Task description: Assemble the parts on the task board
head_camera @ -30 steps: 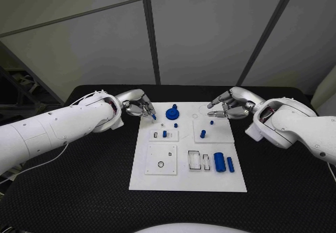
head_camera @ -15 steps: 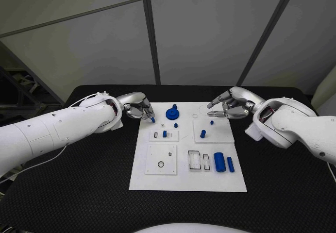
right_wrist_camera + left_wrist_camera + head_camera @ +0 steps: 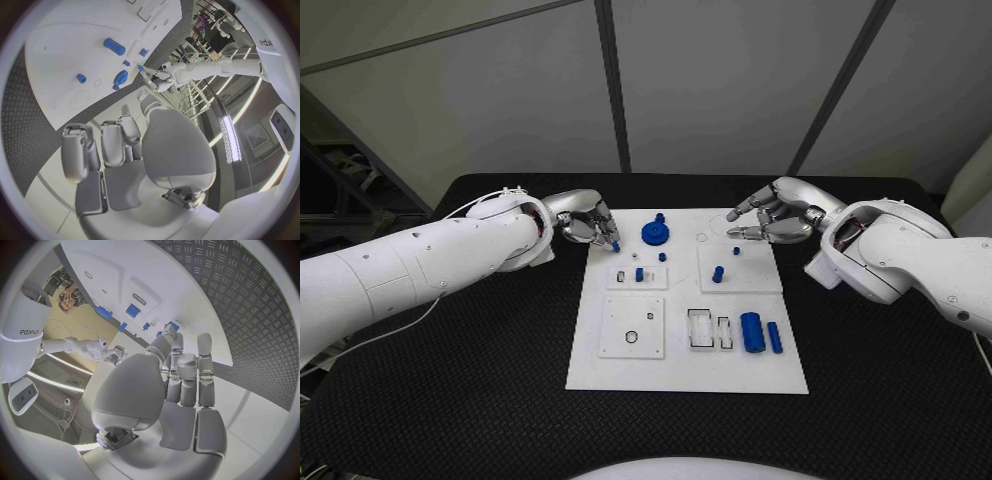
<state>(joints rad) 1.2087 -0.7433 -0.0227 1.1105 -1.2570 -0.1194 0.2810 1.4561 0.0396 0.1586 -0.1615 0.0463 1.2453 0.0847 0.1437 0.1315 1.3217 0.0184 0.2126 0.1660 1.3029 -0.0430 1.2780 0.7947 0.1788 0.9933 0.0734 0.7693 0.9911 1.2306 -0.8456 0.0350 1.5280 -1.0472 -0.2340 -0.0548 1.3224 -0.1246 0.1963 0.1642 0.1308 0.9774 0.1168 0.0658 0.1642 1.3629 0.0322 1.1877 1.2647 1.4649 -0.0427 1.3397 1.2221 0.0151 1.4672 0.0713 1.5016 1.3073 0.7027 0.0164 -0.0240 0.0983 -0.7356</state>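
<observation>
One small blue peg (image 3: 615, 243) pinched in left hand (image 3: 589, 225) over task board (image 3: 687, 375)'s far-left corner. Right hand (image 3: 773, 222) hangs empty, fingers apart. Risk: a tilted peg jams at insertion.

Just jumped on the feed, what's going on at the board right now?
The left hand pinches a small blue part at its fingertips, held over the far left corner of the white task board. The right hand hovers over the far right corner, fingers apart, holding nothing. A round blue knob piece stands between them, and two blue cylinders lie nearer the robot on the board's right.
</observation>
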